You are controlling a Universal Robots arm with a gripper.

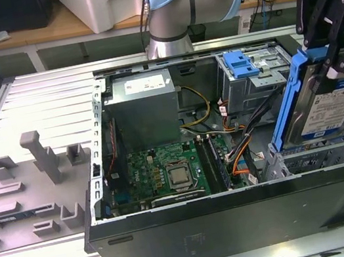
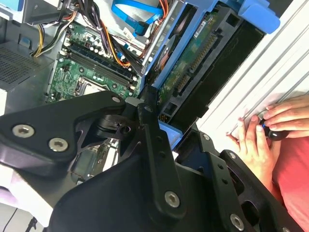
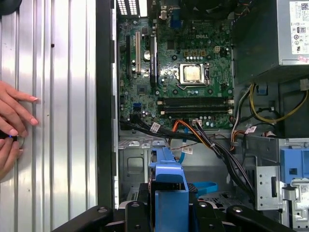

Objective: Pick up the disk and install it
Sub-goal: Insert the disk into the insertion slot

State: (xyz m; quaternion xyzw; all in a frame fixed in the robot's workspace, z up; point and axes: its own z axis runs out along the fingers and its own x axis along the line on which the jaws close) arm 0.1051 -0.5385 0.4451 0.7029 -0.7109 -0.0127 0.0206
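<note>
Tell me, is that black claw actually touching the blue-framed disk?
Touching. In the exterior view the gripper clamps the upper end of the disk, holding it tilted over the open computer case.

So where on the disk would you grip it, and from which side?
At its upper end, from above, pinching across the flat faces, as the gripper does here. The disk stands steeply tilted over the open computer case, so that end is free, and the blue carrier frame on its long edges is left clear for seating.
</note>
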